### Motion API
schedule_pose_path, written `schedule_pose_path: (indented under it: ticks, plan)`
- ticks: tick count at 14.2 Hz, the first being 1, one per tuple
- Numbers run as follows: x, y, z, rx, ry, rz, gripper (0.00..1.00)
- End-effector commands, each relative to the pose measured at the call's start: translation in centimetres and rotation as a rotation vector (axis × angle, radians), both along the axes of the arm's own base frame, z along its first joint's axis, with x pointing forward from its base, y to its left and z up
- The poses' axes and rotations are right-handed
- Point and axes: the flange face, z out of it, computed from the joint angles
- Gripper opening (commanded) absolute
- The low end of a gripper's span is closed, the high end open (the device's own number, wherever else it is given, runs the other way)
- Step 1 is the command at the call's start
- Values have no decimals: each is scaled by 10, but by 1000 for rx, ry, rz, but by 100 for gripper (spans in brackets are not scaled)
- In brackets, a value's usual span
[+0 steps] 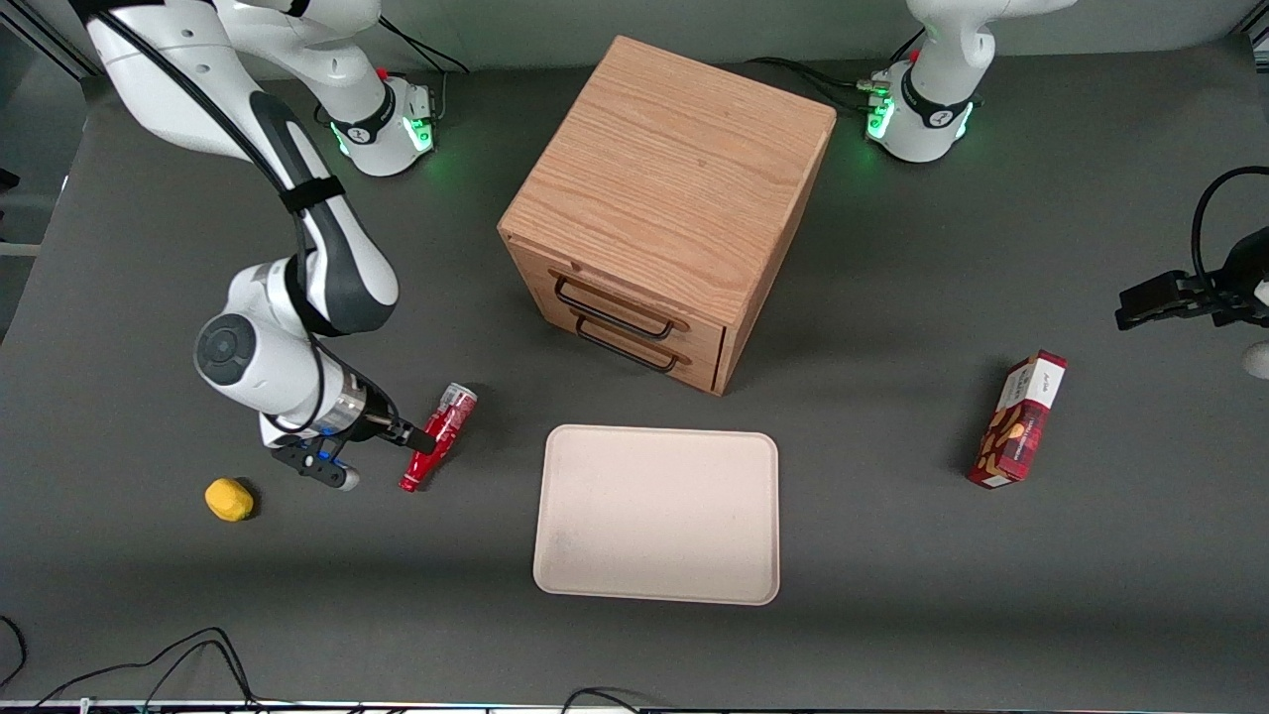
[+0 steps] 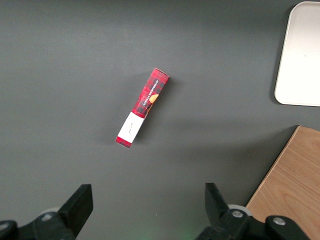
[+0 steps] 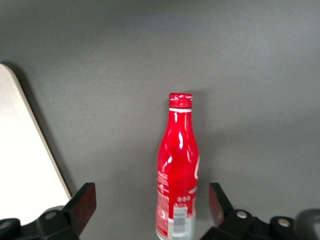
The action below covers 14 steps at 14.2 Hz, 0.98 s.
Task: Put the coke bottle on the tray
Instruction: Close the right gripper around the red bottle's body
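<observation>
Still above the lying bottle (image 3: 177, 170), the released gripper (image 3: 150, 210) could roll it away from the tray (image 1: 656, 514), at its three o'clock.

The gripper (image 3: 150, 205) shows only its two spread fingertips in the right wrist view; the rest is cut off. There the coke bottle's (image 3: 177, 170) base runs past the edge, and only a corner of the tray (image 3: 25, 150) shows. In the front view one finger crosses the bottle's middle.
</observation>
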Motion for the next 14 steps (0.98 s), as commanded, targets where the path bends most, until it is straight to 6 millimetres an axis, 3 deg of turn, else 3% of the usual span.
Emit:
schedule_pose_path:
  ticks: [1, 6, 12, 13, 14]
  plan:
    - [-8, 20, -24, 2, -34, -36, 100]
    - [-20, 21, -63, -34, -45, -1, 100]
    - [-31, 16, -91, -58, -37, 20, 99]
    - [-32, 16, -92, -58, -36, 20, 96]
    - [-32, 16, -93, -59, -35, 21, 84]
